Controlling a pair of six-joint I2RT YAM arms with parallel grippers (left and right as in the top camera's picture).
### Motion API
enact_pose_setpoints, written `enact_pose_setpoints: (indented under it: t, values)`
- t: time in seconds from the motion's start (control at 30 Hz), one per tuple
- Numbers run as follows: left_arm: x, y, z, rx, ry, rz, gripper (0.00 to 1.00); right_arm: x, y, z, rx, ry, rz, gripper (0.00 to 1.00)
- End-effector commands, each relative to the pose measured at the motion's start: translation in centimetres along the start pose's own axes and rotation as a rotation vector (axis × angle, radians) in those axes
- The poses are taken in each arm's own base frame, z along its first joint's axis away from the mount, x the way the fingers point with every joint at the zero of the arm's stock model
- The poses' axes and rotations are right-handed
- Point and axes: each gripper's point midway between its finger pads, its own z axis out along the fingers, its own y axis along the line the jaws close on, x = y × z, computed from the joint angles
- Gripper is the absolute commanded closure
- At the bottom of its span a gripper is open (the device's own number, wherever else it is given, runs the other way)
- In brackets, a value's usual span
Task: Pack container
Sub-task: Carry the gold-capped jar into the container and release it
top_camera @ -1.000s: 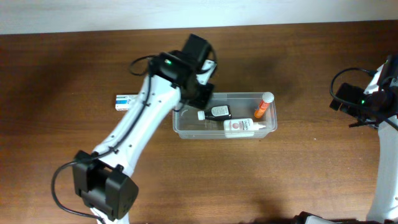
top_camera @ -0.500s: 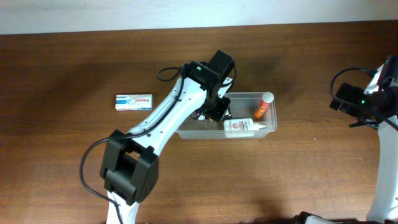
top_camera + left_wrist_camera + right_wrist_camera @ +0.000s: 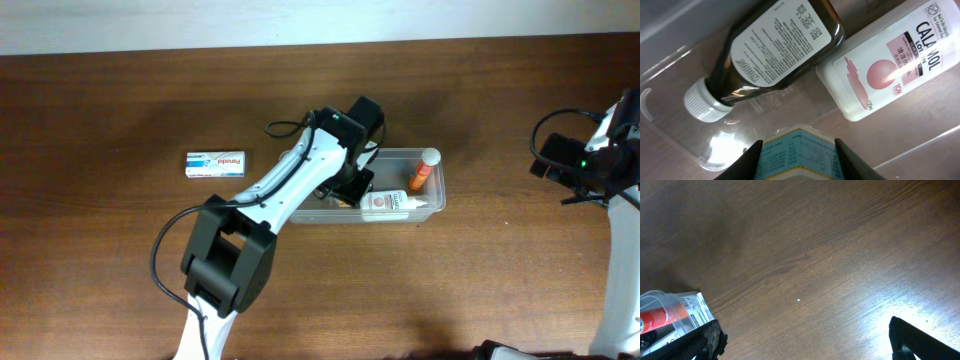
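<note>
Currently seeing the container (image 3: pixel 400 153) flat on the table (image 3: pixel 100 260), clear plastic, long side running left to right in the overhead view. Holding a small round bottle with a printed label (image 3: pixel 796 161) in the left pincer (image 3: pixel 797 147): jaws part-closed, one finger pressed on each side of the bottle. Reaching with that arm down into the container's left half, wrist blocking most of that half from overhead. Can't tell contact between held bottle and container floor. Seeing a dark brown bottle (image 3: pixel 780 47) with white ribbed cap lying flat inside the container, label up, just past the carton in the left wrist view. Seeing a white Calamol lotion bottle (image 3: pixel 885 60) flat inside the container too, just beside the brown bottle's base, along the container's lower long wall in the overhead view. Also inside, at the container's right end: an orange tube (image 3: pixel 424 172) with white cap, set at an angle, cap near the upper right corner. Outside, left of the container and well apart: a blue-and-white box (image 3: pixel 215 164) flat on the table. Right of the container, well apart: right pincer (image 3: pixel 805 347) over bare wood, jaws spread wide, gripping nothing. Catching just one corner of the container at the left edge of the right wrist view, orange tube showing through the wall.
</note>
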Motion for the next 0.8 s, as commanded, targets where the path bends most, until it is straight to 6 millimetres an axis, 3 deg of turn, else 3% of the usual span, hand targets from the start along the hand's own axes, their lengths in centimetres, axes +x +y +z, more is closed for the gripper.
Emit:
enact_pose_setpoints:
  t: [0.0, 0.27, 0.67, 0.77]
  values:
    - [-0.3, -0.5, 0.7, 0.011, 0.004, 0.016, 0.7, -0.5, 0.0, -0.3, -0.003, -0.017, 0.009, 0.02]
    - [0.0, -0.3, 2.7, 0.007, 0.046, 0.012, 0.7, -0.5, 0.0, -0.3, -0.003, -0.017, 0.009, 0.01]
    - [0.0, -0.3, 2.8, 0.007, 0.048, 0.013, 0.69, -0.5, 0.0, -0.3, -0.003, -0.017, 0.009, 0.02]
    - [0.0, -0.3, 2.8, 0.007, 0.049, 0.013, 0.6, -0.5, 0.0, -0.3, -0.003, -0.017, 0.009, 0.02]
